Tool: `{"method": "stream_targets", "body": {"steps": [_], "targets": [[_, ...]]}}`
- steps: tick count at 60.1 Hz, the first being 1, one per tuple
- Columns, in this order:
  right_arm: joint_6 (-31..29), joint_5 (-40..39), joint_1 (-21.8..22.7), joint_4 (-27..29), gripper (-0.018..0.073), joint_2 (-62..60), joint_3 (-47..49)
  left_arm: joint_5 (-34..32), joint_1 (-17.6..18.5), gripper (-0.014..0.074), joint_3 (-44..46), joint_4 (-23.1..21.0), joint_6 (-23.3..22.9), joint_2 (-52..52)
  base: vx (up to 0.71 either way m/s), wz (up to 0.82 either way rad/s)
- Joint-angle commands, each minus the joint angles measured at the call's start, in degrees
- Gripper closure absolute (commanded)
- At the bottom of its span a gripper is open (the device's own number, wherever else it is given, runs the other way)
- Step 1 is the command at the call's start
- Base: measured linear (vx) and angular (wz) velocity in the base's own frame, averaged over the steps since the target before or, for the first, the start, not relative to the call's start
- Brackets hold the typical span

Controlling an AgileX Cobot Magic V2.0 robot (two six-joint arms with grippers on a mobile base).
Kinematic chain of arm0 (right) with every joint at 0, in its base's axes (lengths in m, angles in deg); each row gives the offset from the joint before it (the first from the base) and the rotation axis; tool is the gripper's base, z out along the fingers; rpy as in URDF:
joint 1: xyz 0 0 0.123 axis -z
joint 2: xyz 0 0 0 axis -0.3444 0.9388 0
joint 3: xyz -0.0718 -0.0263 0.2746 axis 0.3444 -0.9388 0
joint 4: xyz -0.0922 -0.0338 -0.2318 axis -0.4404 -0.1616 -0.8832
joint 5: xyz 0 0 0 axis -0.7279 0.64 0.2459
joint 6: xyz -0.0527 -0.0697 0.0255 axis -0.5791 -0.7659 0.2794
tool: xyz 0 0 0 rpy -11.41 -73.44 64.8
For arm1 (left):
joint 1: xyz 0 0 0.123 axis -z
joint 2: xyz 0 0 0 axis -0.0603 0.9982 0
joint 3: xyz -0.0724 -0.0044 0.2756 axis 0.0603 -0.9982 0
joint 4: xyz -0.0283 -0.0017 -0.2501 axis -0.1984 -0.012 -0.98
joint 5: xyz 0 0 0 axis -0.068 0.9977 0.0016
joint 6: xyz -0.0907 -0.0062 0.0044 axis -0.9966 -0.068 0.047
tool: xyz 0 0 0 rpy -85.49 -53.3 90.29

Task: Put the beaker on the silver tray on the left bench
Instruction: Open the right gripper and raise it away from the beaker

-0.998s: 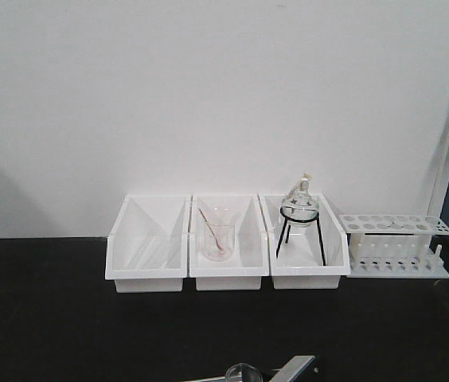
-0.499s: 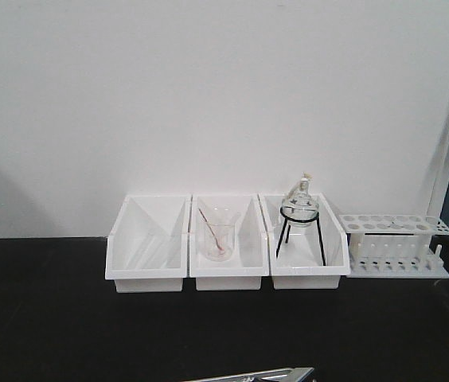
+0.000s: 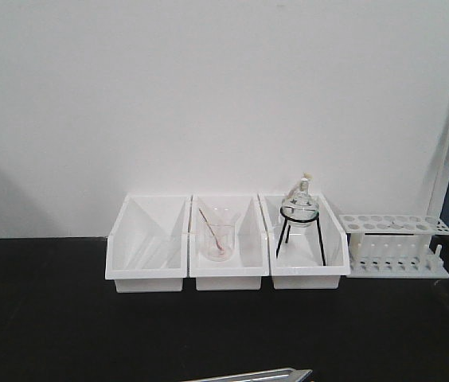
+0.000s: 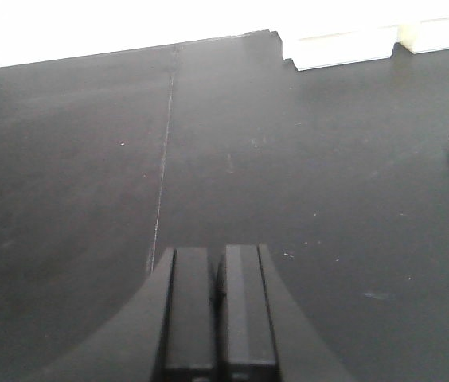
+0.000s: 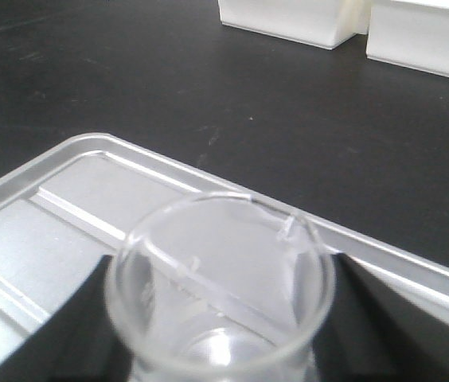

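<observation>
Gone from the front view's bottom edge is the beaker rim seen a second ago; only a tray edge shows.

Black bench point(image 4: 288, 159) carries the silver tray point(image 5: 65, 199); the beaker point(image 5: 220, 278) stands on it, between the right gripper's point(image 5: 220, 334) opening jaws. Left gripper point(image 4: 210, 310) jaws are pressed together.

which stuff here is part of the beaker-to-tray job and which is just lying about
Part of the job:
beaker, released by the right end effector
silver tray beneath it
left bench

Lying about:
three white bins
flared glass with rod
flask on tripod
test tube rack
</observation>
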Motion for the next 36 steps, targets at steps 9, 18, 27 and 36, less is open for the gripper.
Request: {"method": "stream_targets", "body": {"steps": [9, 18, 27, 36], "targets": [[-0.47, -5.52, 0.14, 0.33, -0.0120, -4.39, 0.86, -4.28, 0.33, 0.0595, -1.14, -0.16, -0.10, -0.39, 0.00, 0.00], [-0.47, -5.77, 0.14, 0.33, -0.0127, -8.91, 0.86, -4.28, 0.33, 0.0595, -1.14, -0.16, -0.10, -0.39, 0.00, 0.00], [-0.20, -5.69, 0.14, 0.28, -0.0105, -15.07, 0.86, -4.28, 0.33, 0.0595, -1.14, -0.16, -0.10, -0.39, 0.00, 0.00], [5.43, -1.04, 0.14, 0.50, 0.0022, -24.59, 0.86, -4.28, 0.33, 0.0595, -1.14, -0.16, -0.10, -0.39, 0.00, 0.00]]}}
